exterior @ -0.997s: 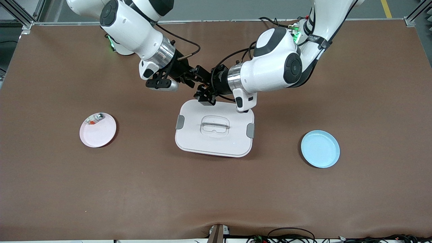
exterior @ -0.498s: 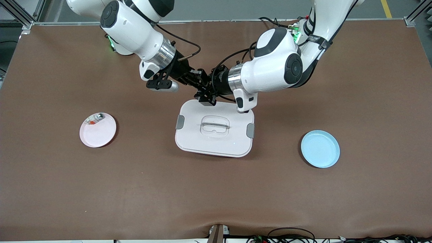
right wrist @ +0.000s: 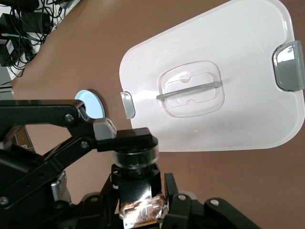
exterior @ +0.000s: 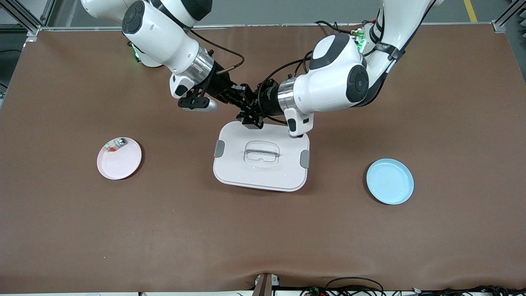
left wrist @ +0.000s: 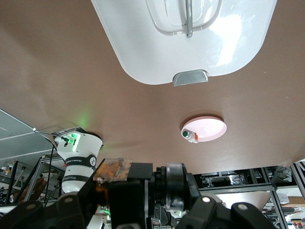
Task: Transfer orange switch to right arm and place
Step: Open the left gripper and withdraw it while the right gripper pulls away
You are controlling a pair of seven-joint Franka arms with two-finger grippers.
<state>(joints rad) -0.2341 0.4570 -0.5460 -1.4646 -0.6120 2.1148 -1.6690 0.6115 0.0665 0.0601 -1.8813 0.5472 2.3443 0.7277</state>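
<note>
My two grippers meet in the air over the edge of the white lidded box (exterior: pixel 230 172) that lies farthest from the front camera. The left gripper (exterior: pixel 251 115) is shut on the orange switch (right wrist: pixel 136 155), a small black cylinder with a little orange showing. It also shows in the left wrist view (left wrist: pixel 178 186). The right gripper (exterior: pixel 241 93) has come up against it end to end. Its fingers have closed on the switch's black body. In the front view the switch is hidden between the two hands.
A pink plate (exterior: pixel 123 164) toward the right arm's end holds a pale small part with a red fleck (exterior: pixel 117 144). An empty blue plate (exterior: pixel 389 181) lies toward the left arm's end. The box has grey clips and a clear handle (exterior: pixel 261 153).
The right gripper has closed on the switch. In the last half second almost nothing has moved.
</note>
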